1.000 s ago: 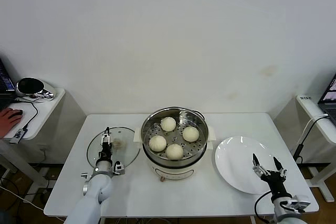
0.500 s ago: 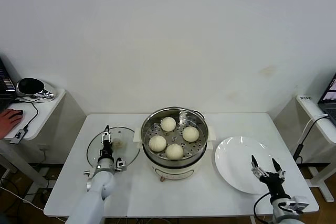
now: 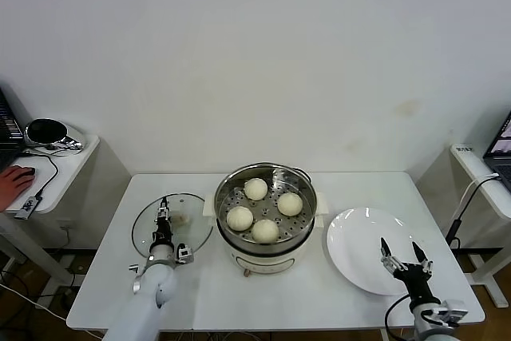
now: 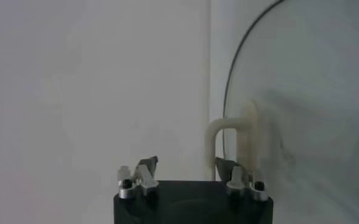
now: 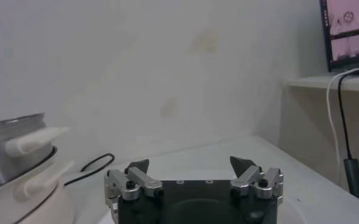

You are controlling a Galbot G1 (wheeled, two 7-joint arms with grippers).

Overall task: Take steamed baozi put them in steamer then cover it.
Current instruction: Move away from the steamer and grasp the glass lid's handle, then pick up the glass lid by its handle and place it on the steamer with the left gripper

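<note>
With all four baozi point(image 3: 264, 211) in the steamer point(image 3: 266, 207), the cover point(image 3: 172, 224) lies flat on the bench at its left, its bar handle point(image 4: 234, 143) between the left gripper point(image 3: 163, 221)'s half-closed, not yet gripping jaws (right gripper point(image 3: 403, 259) spread over the plate point(image 3: 363, 249))

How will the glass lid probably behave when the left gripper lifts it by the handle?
The glass lid looks rigid and probably fragile. Held only by its narrow bar handle, it may tilt or swing. The left gripper sits at that handle.

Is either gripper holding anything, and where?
The left gripper sits at the lid handle; a firm hold cannot be told. The right gripper holds nothing.
</note>
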